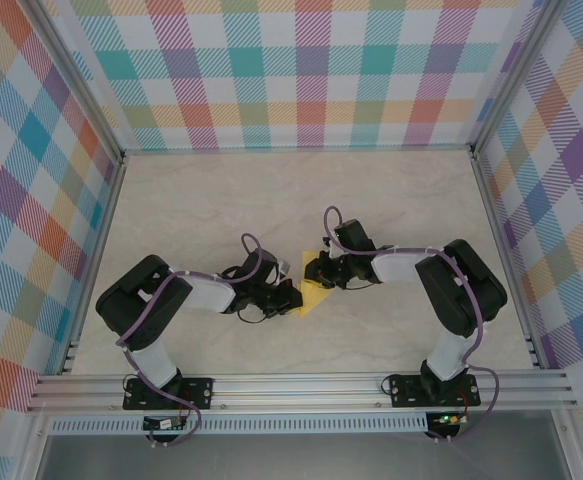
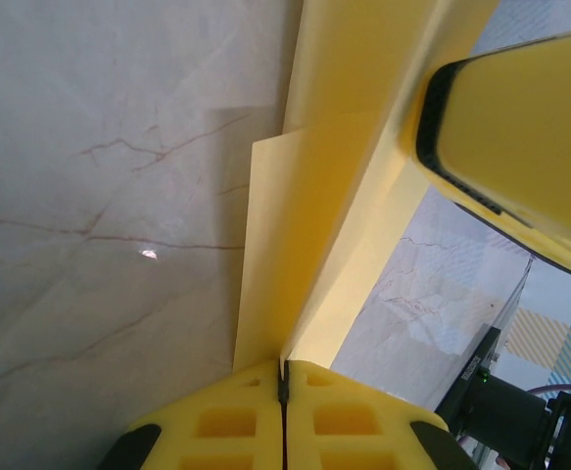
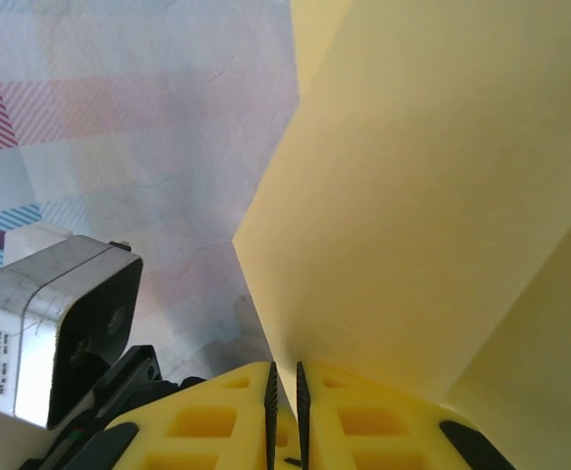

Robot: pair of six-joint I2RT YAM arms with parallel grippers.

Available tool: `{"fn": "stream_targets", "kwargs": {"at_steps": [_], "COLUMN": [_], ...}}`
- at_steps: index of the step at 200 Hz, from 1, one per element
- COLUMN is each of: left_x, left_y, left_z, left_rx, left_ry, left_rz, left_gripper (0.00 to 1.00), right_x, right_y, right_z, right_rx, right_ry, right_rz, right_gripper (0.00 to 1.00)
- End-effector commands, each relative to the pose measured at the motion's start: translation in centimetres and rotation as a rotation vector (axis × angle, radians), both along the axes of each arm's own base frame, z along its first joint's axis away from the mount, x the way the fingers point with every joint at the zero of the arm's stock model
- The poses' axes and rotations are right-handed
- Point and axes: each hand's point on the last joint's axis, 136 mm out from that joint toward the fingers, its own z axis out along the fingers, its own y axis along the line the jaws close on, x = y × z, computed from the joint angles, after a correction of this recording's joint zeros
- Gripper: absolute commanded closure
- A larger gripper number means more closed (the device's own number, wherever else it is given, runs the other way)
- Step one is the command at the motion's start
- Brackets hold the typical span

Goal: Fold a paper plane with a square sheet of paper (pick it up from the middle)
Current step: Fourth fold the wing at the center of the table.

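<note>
The sheet of paper [image 1: 316,297] sits near the middle of the desk [image 1: 221,200], a little closer to the near edge than to the far one. From above it shows as a small yellow triangle between the two grippers, already creased and no longer a flat square. Whether it touches the desk surface or hangs just above it cannot be told.

The left gripper [image 1: 289,295] reaches in from the left side. In the left wrist view its two yellow fingers [image 2: 216,426] are pressed tight together, and the paper comes straight out of the seam between them. It runs away from the fingertips in two overlapping layers, one shorter flap lying over a longer one.

The right gripper [image 1: 318,273] comes in from the right, at the paper's far side. In the right wrist view its fingers [image 3: 363,421] stand with only a thin slit between them, and they are up against the paper but do not pinch it. One of these fingers also shows at the upper right of the left wrist view, against the paper.

Both grippers lie close together, with the paper between them.
</note>
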Motion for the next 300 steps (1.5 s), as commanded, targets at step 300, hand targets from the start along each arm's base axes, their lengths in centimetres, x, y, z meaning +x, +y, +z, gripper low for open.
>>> {"fn": "stream_targets", "kwargs": {"at_steps": [300], "left_x": [-0.1], "left_y": [0.9], "left_z": [1.9], "left_rx": [0.059], "left_ry": [-0.035], "left_rz": [-0.019], "left_gripper": [0.71], "right_x": [-1.5], "right_y": [-2.1], "right_z": [-4.7], "right_rx": [-0.157], "right_ry": [0.083], "right_rz": [0.008], "right_gripper": [0.86]}}
